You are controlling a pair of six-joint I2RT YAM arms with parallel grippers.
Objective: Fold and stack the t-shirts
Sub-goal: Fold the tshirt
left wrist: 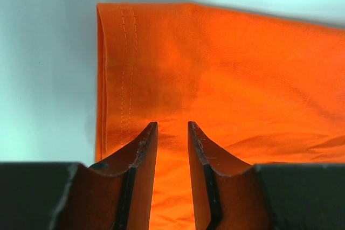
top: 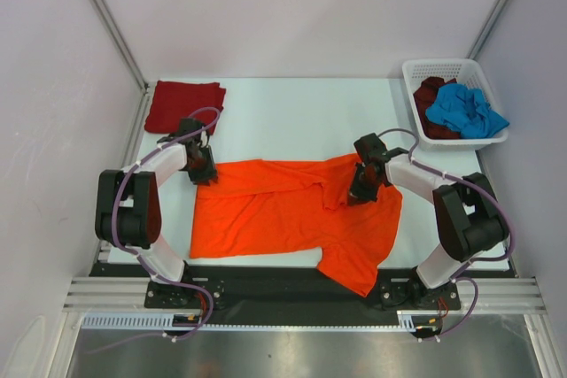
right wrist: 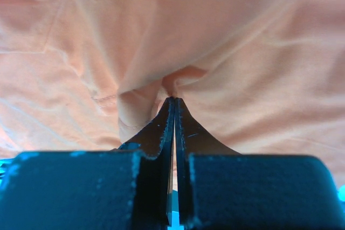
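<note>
**Orange shirt mid-fold, right hand pinching cloth**

The orange t-shirt (top: 283,210) lies spread across the middle of the tabletop (top: 292,121), its far edge doubled over and one sleeve trailing toward the near edge. The right hand (top: 361,190) is closed tight on a bunched ridge of that shirt near the collar end. The left hand (top: 204,173) sits over the shirt's far left corner, by the stitched hem, with its jaws a narrow gap apart and nothing visibly pinched between them.

I judge this to be the second shirt's fold getting under way. The next move seems to call for the left hand to stay still while the right alone draws its cloth to the right, keeping the edge straight.

A dark red t-shirt (top: 184,105) lies folded at the far left. The blue t-shirt (top: 465,111) and maroon t-shirt (top: 431,95) sit crumpled in the white basket (top: 440,65).

No brand, label or writing can be read anywhere.
</note>
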